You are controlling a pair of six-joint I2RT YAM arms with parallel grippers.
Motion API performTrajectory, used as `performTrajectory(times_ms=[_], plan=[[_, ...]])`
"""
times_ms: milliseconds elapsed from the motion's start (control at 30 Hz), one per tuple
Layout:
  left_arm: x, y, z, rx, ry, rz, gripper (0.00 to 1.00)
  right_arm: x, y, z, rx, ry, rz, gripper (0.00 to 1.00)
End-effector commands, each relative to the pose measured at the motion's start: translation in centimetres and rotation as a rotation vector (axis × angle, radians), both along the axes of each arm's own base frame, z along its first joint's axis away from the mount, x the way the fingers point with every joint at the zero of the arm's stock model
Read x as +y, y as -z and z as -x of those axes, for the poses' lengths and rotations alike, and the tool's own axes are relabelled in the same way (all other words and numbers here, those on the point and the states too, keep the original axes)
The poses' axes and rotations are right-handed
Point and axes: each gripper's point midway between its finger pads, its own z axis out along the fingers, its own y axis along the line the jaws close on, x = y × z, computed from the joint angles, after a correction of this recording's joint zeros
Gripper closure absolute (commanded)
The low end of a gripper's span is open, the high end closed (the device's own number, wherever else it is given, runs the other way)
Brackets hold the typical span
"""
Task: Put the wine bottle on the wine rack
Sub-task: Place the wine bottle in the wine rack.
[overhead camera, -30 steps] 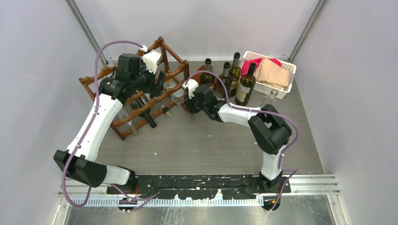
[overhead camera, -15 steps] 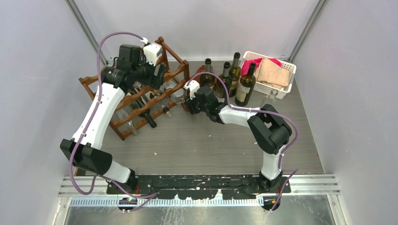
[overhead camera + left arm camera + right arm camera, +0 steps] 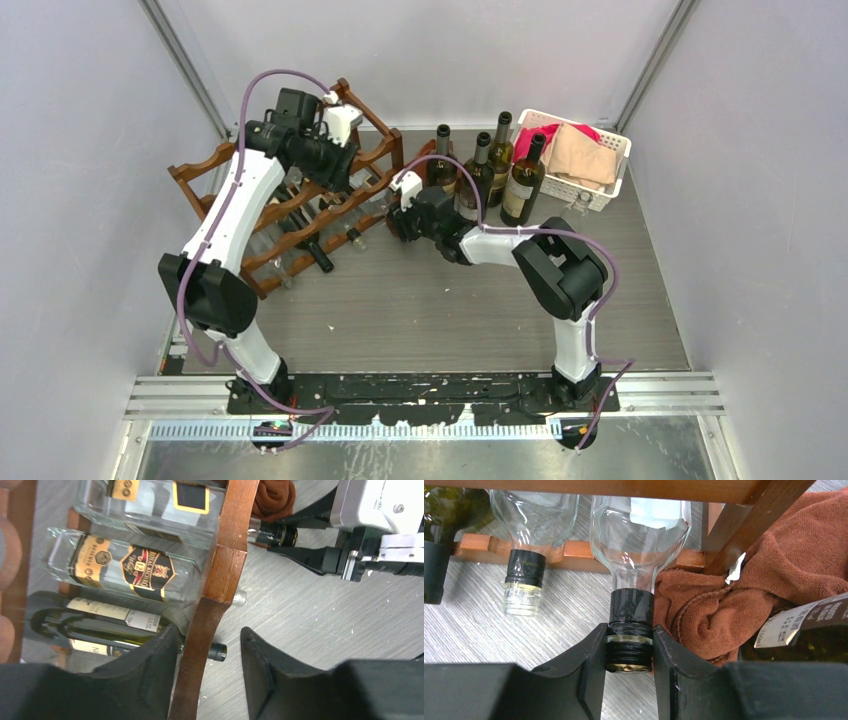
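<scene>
The wine rack (image 3: 215, 160), dark reddish-brown wood with wavy rails, stands at the back left. A clear glass wine bottle (image 3: 639, 525) lies in its right end slot, neck pointing out. My right gripper (image 3: 630, 629) is shut on that bottle's black capped neck, just off the rack's front rail (image 3: 574, 550); from above, that gripper (image 3: 393, 218) is at the rack's right corner. My left gripper (image 3: 209, 630) hangs over the rack (image 3: 227, 555), jaws open and straddling a curved rail, the left finger close against it and a gap on the right. In the top view, the left gripper (image 3: 345, 168) is above the upper tier.
Other bottles lie in the rack: a clear labelled one (image 3: 115, 567) and a dark green one (image 3: 90, 620). Several dark bottles (image 3: 480, 165) stand upright at the back. A white basket (image 3: 603, 195) holds cloths. A brown towel (image 3: 744, 580) is bunched beside the held neck.
My left arm has lowered its gripper a little over the rack, and its jaws have narrowed around the rail. The right gripper stays shut on the neck and has shifted slightly left.
</scene>
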Motion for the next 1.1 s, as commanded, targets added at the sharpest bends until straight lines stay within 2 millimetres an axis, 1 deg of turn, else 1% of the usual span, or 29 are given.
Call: performTrajectory(times_ms=[0,67,200,333,433,533,633,900,1067], plan=[[-0.1,-0.5,0.5,0.022,0.054,0.0,0.58,0.2,1.4,-0.8,0.012,0.021,0.012,0.99],[-0.2,-0.2,0.6,0.037,0.062,-0.004,0.72,0.3,1.5,-0.8,0.017,0.02,0.013,0.99],[-0.2,0.2,0.6,0.05,0.069,-0.005,0.81,0.6,1.7,-0.8,0.027,0.016,0.019,0.99],[-0.2,0.4,0.5,0.056,0.069,-0.004,0.86,0.4,2.4,0.2,0.076,0.008,0.045,0.99],[-0.1,0.6,0.6,0.063,0.068,-0.004,0.87,-0.1,3.3,1.3,0.137,0.02,0.057,0.99],[0.0,0.5,0.6,0.065,0.07,0.0,0.87,0.0,3.6,2.0,0.175,0.031,0.043,0.99],[-0.1,0.5,0.7,0.068,0.072,0.005,0.87,0.6,4.6,2.6,0.2,0.032,0.047,0.99],[-0.6,0.7,0.8,0.083,0.079,0.032,0.88,1.3,6.6,3.0,0.255,0.075,0.023,0.99],[-0.6,0.8,0.8,0.088,0.079,0.035,0.88,1.4,7.4,2.6,0.26,0.095,0.019,0.99]])
